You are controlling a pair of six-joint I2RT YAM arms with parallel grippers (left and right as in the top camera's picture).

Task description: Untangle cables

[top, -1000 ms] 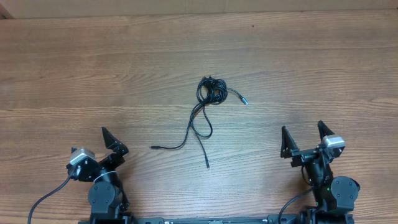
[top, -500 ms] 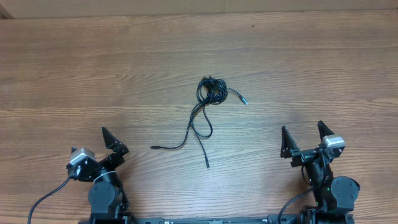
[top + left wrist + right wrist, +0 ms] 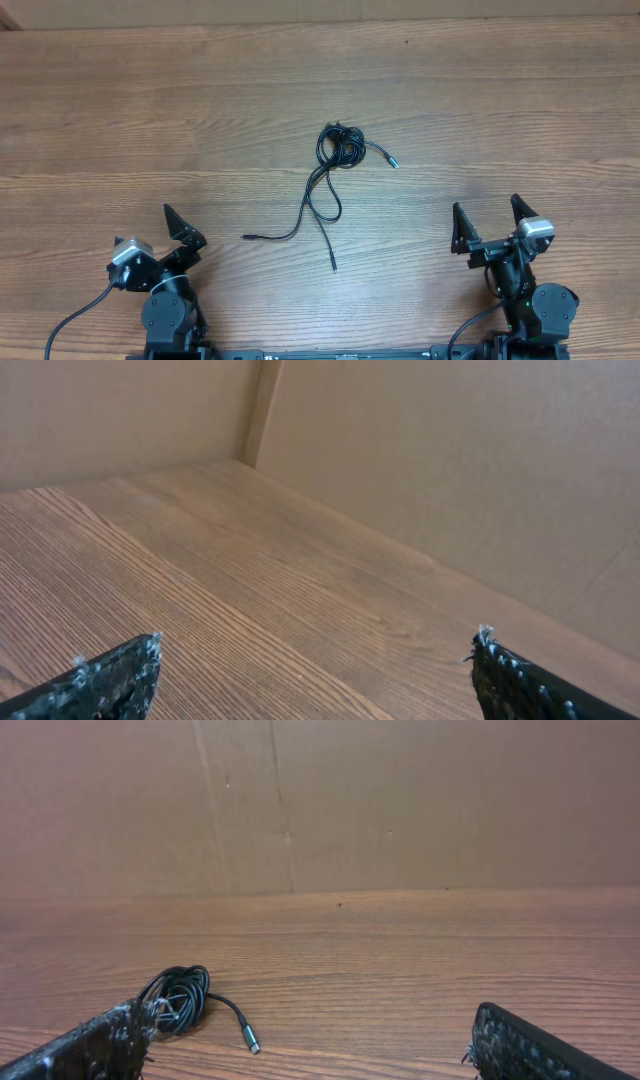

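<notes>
From overhead, the bench is brown wood-grain board with long streaks running from left edge to right edge. The cables lie about midway between those edges, roughly at the middle of the bench: thin, glossy black cords bunched into a small tight tangle of loops. Two or three loose strands curve from it toward the near edge, ending in slim dark plugs. A short tail points right and ends in a bluish tip. My left gripper sits by the near left corner and my right gripper by the near right corner. Both have their jaws spread wide with nothing between them, well apart from the cables.

In the left wrist view, my black fingers look rough and speckled. Between them there is only grained bench, backed by a plain matte cardboard wall.

In the right wrist view, the coiled tangle lies just beyond my left-hand finger, its metal-tipped plug pointing toward me.
</notes>
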